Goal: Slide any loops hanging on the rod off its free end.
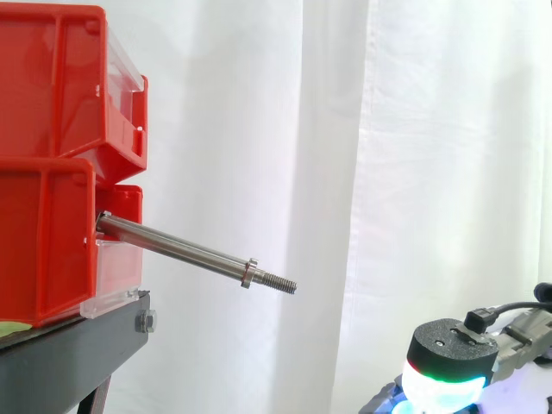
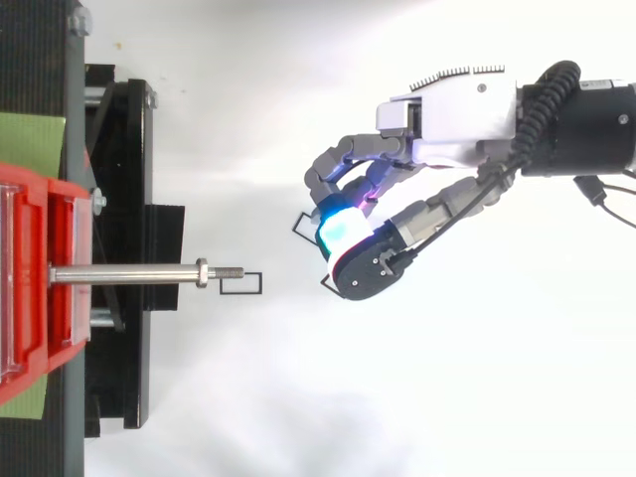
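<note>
Side view: the rod (image 1: 181,248) juts from the red bins (image 1: 52,172), bare right to its threaded tip, and the hand (image 1: 448,366) sits low, well apart. Top view: the hand's fingers are curled, holding nothing visible, the corners of a thin black outline on the surface below showing either side of the glowing pad. A second outline (image 2: 241,294) lies just beside the rod's tip, seemingly off it. Danger now: that slim pinch slips, or a swing back clips the tip.
</note>
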Controlling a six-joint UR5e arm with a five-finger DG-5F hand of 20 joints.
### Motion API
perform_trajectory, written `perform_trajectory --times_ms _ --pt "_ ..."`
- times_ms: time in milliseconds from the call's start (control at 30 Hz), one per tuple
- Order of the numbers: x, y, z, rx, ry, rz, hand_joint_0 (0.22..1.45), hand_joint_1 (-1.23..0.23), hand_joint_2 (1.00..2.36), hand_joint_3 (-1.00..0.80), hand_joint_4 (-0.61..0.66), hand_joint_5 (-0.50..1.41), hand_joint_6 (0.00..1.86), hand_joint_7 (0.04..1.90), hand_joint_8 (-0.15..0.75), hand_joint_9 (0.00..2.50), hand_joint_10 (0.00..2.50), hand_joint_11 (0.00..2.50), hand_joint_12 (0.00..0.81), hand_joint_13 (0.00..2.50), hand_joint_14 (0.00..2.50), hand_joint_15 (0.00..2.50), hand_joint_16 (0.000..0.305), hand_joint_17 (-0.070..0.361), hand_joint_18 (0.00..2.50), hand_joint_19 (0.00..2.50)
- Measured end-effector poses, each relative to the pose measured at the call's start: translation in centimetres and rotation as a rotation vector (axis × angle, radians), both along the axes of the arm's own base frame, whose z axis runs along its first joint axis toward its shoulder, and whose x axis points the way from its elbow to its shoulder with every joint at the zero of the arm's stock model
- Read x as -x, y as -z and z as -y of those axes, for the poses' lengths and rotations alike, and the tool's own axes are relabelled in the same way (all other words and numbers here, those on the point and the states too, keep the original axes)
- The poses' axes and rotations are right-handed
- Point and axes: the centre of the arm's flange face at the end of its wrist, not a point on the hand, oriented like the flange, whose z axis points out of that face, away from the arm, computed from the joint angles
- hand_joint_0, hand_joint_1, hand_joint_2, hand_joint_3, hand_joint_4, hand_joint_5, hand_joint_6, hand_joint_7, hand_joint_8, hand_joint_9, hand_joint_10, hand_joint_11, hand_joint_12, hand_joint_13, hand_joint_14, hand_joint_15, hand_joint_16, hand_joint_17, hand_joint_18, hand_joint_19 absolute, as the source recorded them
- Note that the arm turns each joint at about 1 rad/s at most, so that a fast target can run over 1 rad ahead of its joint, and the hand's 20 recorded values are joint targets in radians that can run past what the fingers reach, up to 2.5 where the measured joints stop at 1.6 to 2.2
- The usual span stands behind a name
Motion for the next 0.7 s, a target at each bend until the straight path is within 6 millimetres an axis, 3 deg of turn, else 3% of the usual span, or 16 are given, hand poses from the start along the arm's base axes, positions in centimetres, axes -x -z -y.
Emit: perform_trajectory --times_ms 533,700 --pt "-0.22 -0.09 0.08 0.006 0.008 0.02 0.54 -0.51 1.02 -0.17 0.17 -0.18 0.87 1.53 0.359 0.94 0.01 0.32 0.342 0.51 0.0 0.0 0.045 0.101 0.4 0.06" --pt "0.13 0.72 0.16 0.008 0.014 0.022 0.54 -0.52 1.02 -0.17 0.17 -0.18 0.87 1.52 0.361 0.95 0.01 0.33 0.343 0.52 0.0 0.0 0.044 0.1 0.4 0.06"
